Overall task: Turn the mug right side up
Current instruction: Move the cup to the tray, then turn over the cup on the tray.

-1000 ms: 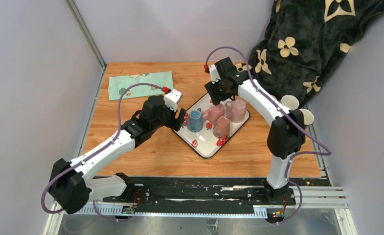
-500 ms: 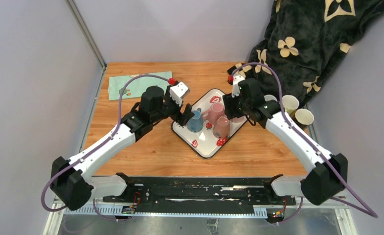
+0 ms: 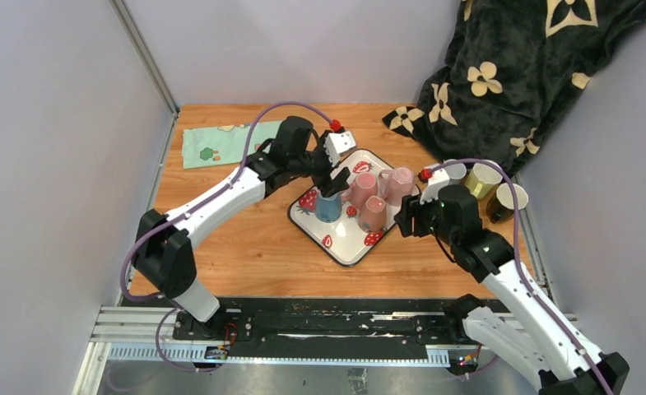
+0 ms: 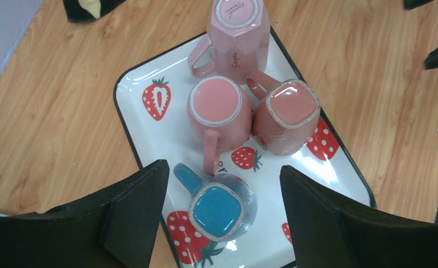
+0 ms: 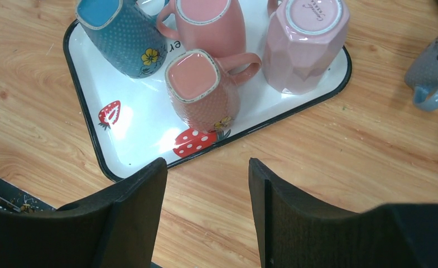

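A white enamel tray with black rim and strawberry print (image 3: 341, 253) sits on the wooden table (image 3: 245, 239), turned at an angle to its edges. Four mugs stand on it, all bottom up.

- The blue dotted mug with square base (image 4: 219, 204) is at the left corner of the tray.
- The round pink mug (image 4: 216, 109) is just beside the blue dotted mug on the far right side, with its handle pointing towards it.
- The salmon textured mug with square base (image 5: 201, 89) touches the round pink mug on the near right side.
- The pale pink faceted mug (image 5: 306, 42) is at the far right.

The left gripper (image 3: 333, 179) hovers directly above the blue dotted mug. Its jaws are spread and hold nothing. The right gripper (image 5: 208, 167) hangs above the table near the tray's near right edge. Its jaws are also spread and hold nothing.
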